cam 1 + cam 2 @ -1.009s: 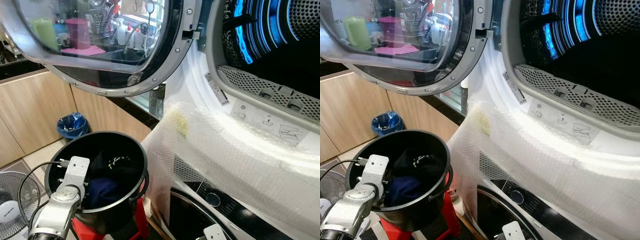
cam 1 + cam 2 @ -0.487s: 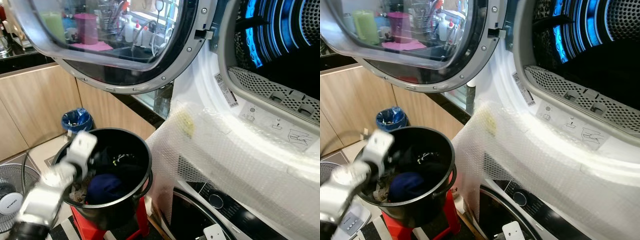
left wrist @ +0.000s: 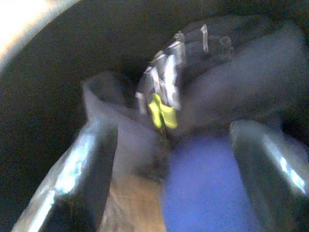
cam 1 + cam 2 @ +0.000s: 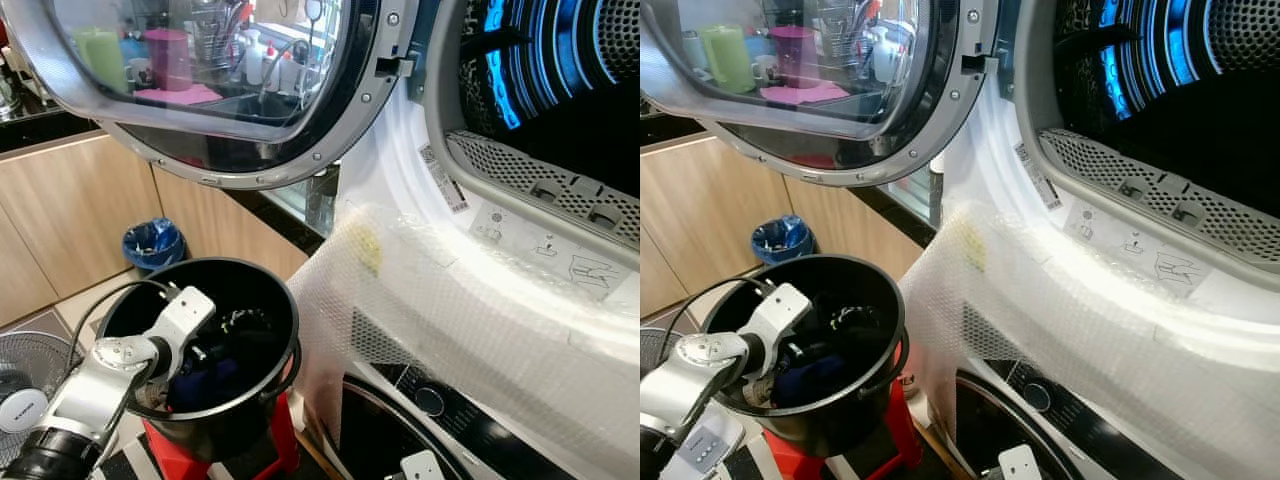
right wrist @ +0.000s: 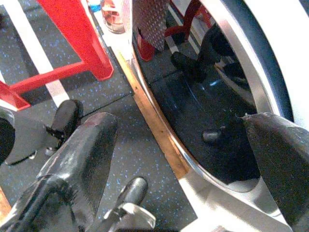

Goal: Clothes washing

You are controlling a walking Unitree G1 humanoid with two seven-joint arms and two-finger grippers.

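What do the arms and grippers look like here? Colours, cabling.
Left arm: silver metal segments, round joint, white boxy wrist block, thin black cable looped over it. Left gripper and right gripper: two long glossy black fingers each.

Glossy black plastic bucket is holding matt dark cloth; beside it, bubble wrap is draping the dryer's smooth white front.

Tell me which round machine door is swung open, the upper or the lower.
The upper door is swung open, leaving the blue-lit drum exposed. The lower door, under the bubble wrap, sits shut.
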